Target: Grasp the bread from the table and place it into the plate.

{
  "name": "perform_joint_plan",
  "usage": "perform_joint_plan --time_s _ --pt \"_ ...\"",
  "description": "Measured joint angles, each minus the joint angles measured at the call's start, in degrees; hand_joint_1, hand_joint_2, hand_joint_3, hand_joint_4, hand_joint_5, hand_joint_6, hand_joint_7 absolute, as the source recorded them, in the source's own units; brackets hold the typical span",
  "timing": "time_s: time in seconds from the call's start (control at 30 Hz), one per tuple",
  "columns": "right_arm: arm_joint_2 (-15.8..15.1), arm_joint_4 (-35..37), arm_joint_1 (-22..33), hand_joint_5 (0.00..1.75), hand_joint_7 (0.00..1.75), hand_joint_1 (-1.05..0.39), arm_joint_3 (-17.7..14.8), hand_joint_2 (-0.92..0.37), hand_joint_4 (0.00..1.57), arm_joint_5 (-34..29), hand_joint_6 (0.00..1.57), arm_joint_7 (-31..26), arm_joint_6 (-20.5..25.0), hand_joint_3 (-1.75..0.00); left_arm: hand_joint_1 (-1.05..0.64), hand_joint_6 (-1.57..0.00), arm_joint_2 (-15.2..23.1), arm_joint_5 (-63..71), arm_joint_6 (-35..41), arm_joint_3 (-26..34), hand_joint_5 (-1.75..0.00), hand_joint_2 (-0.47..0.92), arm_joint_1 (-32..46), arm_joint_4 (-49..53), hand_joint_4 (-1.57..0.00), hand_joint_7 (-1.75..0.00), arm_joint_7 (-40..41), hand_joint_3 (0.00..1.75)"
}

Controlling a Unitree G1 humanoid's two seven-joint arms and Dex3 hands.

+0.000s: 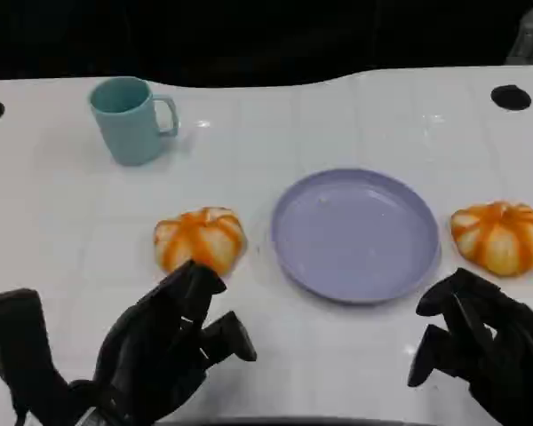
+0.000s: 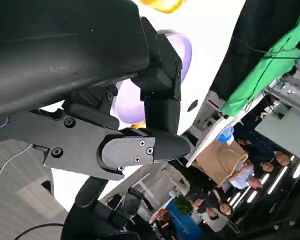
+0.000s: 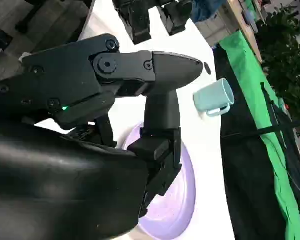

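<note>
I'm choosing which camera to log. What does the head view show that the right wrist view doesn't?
Head view alone: two orange-striped bread rolls, one left of the plate, one right of it, with the left hand near the first. Right wrist view alone: a green cloth beyond the table's edge. Both: the purple plate, the teal mug, the white table and the right hand, holding nothing.

On the worktop (image 1: 338, 355), the plate (image 1: 355, 235) lies between two bread pieces, one at its left (image 1: 200, 240), one at its right (image 1: 500, 235), with the mug (image 1: 130, 119) behind-left.
</note>
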Motion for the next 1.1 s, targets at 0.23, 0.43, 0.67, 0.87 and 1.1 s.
perform_joint_plan --time_s 0.23,0.43,0.67,0.87,1.1 --pt "0.0 -0.26 0.0 1.75 1.63 -0.44 0.0 -0.92 0.63 -0.02 0.48 -0.13 0.02 -0.41 -0.55 -0.58 -0.01 -0.04 0.01 0.06 -1.75 0.92 -0.03 -0.02 -0.81 -1.75 0.01 0.39" --pt "0.01 -0.27 -0.08 1.75 1.63 -0.44 0.0 -0.92 0.63 -0.01 0.48 -0.14 0.02 -0.41 -0.56 -0.59 0.0 -0.04 0.0 0.07 -1.75 0.92 -0.28 0.02 -0.82 -1.75 0.0 0.38" --pt "0.0 -0.27 -0.15 1.75 1.63 -0.44 0.05 -0.92 0.64 -0.19 0.49 -0.23 0.02 -0.42 -0.56 -0.59 0.13 -0.03 -0.02 0.08 -1.75 0.92 -0.35 0.19 -0.82 -1.75 -0.01 0.38" --pt "0.02 -0.26 -0.15 1.75 1.63 -0.44 0.07 -0.92 0.64 -0.22 0.49 -0.21 -0.02 -0.42 -0.58 -0.53 0.32 0.6 -0.74 0.02 -1.75 0.92 -0.36 0.32 -0.76 -1.67 -0.23 0.36" --pt "0.27 0.36 -0.54 1.75 1.63 -0.44 0.29 -0.92 0.64 -0.4 0.5 -0.18 -0.32 -0.41 -0.57 -0.45 2.47 5.41 -7.69 -0.61 -1.4 0.92 -2.27 1.44 -0.5 -0.89 -4.68 0.19"
